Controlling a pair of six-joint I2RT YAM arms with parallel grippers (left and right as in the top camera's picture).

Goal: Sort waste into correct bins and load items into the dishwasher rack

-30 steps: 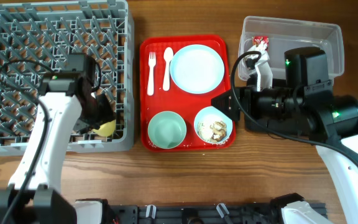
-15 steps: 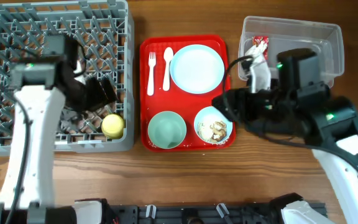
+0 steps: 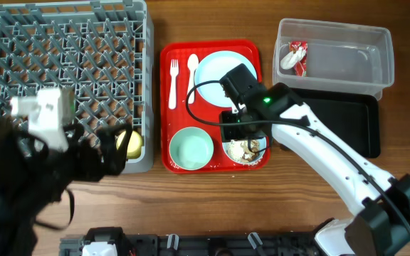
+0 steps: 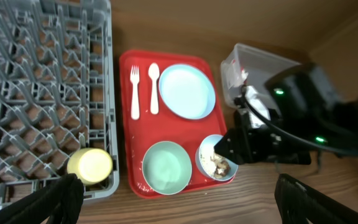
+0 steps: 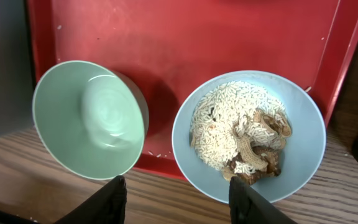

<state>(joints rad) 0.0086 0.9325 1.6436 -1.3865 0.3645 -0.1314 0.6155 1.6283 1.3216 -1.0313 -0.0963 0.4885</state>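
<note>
The yellow cup (image 3: 130,144) stands in the front right corner of the grey dishwasher rack (image 3: 20,43); it also shows in the left wrist view (image 4: 90,167). My left gripper (image 4: 179,199) is open and empty, high above the table's front edge. My right gripper (image 5: 178,202) is open and empty, just above the near rim of the blue bowl of rice and beige scraps (image 5: 247,134). An empty green bowl (image 5: 89,118) sits left of it. The plate (image 3: 223,77), fork (image 3: 173,82) and spoon (image 3: 191,75) lie on the red tray (image 3: 173,160). The wrapper (image 3: 294,55) lies in the clear tub (image 3: 376,50).
The black tray (image 3: 347,121) lies in front of the clear tub, right of the red tray. My right arm (image 3: 312,149) crosses from the front right over the red tray's right edge. My left arm (image 3: 20,178) looms large at the front left.
My left arm drew back from the rack and rose, leaving the yellow cup in the rack. My right arm swung left from the bins to above the food bowl.
</note>
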